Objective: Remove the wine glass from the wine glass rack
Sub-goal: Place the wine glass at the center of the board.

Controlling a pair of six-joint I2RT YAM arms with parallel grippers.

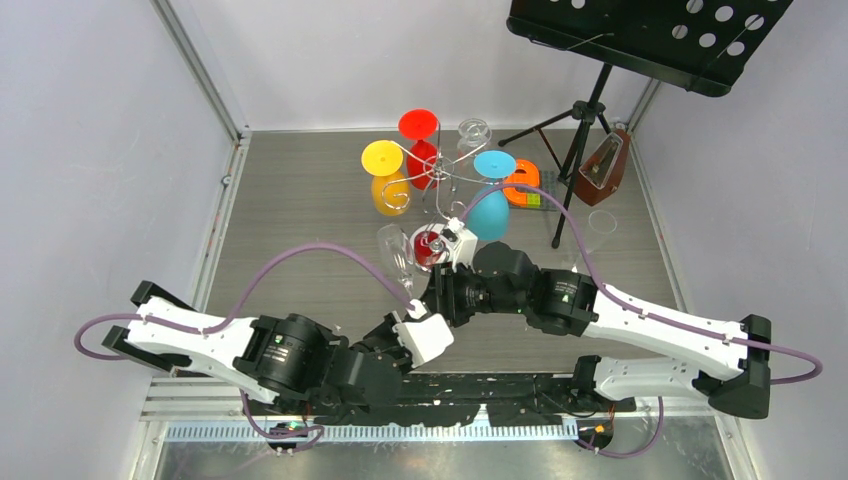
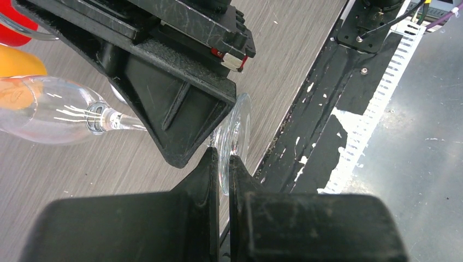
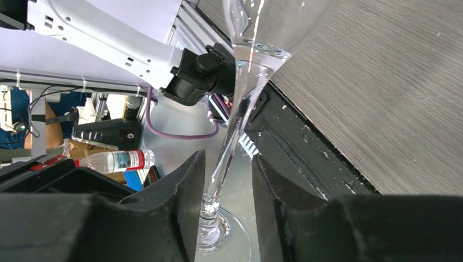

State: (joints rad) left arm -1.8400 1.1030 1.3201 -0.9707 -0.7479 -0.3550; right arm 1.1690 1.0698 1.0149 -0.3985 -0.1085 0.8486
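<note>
**Top external and wrist views: clear glass off the rack, held between both arms**

You have the grey table (image 1: 300,200) under everything, with the black music stand (image 1: 640,40) at its far right. The wine glass rack (image 1: 438,178) stands mid-table. A yellow glass (image 1: 388,190), a red glass (image 1: 420,127) and a blue glass (image 1: 490,215) hang bowl-down from its arms.

The clear wine glass (image 1: 395,255) is off those arms. It is tilted and held well above the table beside the rack, on the near left side, between your two grippers.

Left wrist view: your left gripper (image 2: 224,164) is pressed together on the rim of the foot (image 2: 237,128), one finger on each face.

Right wrist view: your right gripper (image 3: 226,161) straddles the stem (image 3: 233,128) with its jaws spread. A gap shows on either side, and no contact with the stem is visible.
</note>
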